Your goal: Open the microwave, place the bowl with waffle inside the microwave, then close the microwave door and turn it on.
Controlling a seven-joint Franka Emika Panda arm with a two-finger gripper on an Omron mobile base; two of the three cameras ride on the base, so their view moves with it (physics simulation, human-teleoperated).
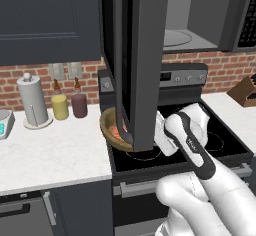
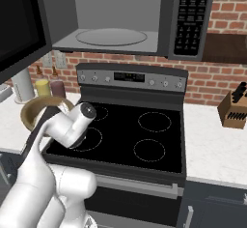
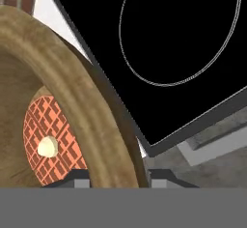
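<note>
The microwave [image 2: 111, 36] hangs above the stove with its grey inside showing. Its microwave door [image 1: 142, 65] stands swung out to the left, edge-on in the left base view, and hides part of the bowl. The brown wooden bowl [image 3: 91, 111] is at the stove's front left corner, also seen as the bowl [image 1: 107, 125] and the bowl [image 2: 30, 107]. The reddish-orange waffle [image 3: 50, 142] lies inside it. My gripper [image 3: 118, 179] is shut on the bowl's near rim, one finger inside and one outside. Whether the bowl is lifted I cannot tell.
The black stove [image 2: 144, 145] lies below the microwave, its control panel [image 2: 130, 77] at the back. A paper towel roll [image 1: 32, 100] and two jars [image 1: 60, 106] stand on the left counter. A knife block [image 2: 234, 108] sits on the right counter.
</note>
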